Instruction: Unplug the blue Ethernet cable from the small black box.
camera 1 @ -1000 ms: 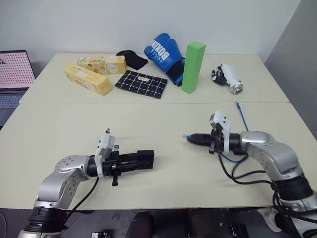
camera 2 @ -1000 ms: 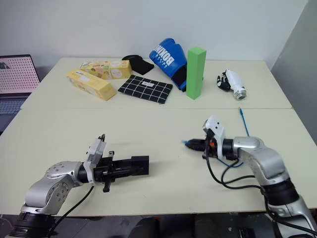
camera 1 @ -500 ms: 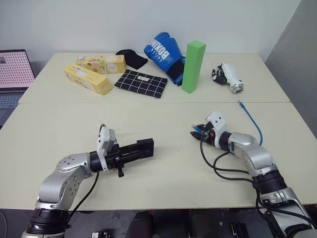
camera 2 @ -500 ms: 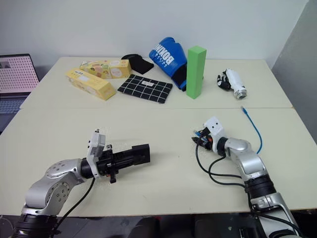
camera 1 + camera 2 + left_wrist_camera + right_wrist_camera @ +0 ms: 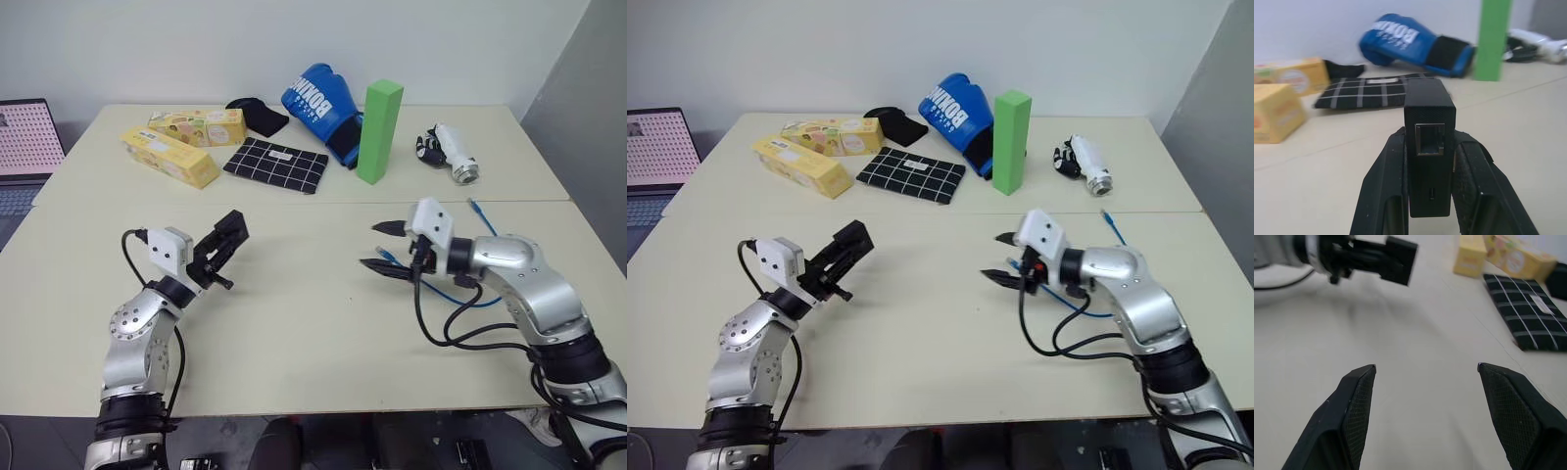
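My left hand (image 5: 1430, 215) is closed on the small black box (image 5: 1429, 147), one finger on each flank, holding it raised above the worktop (image 5: 294, 323) toward its left edge. The port in the box's end face is empty and faces back toward my wrist.

My right hand (image 5: 384, 247) is open, fingers spread wide with nothing between them, raised above the right half of the worktop and pointing toward the left hand. The blue Ethernet cable (image 5: 487, 227) lies just behind and beneath that hand: one plug end sits close to the lower finger, the cord loops under my right forearm, and the far end lies near the right edge of the worktop. I cannot tell whether the near plug touches the finger, but it is not gripped.

Step status: plug and port are well apart, so I judge the unplugging itself complete and the cable released.

Next move, as I judge it: lower the box to a bare area of the worktop, open the left hand, and withdraw the right hand without snagging the blue cord or the black arm cables (image 5: 460, 328) beside it.
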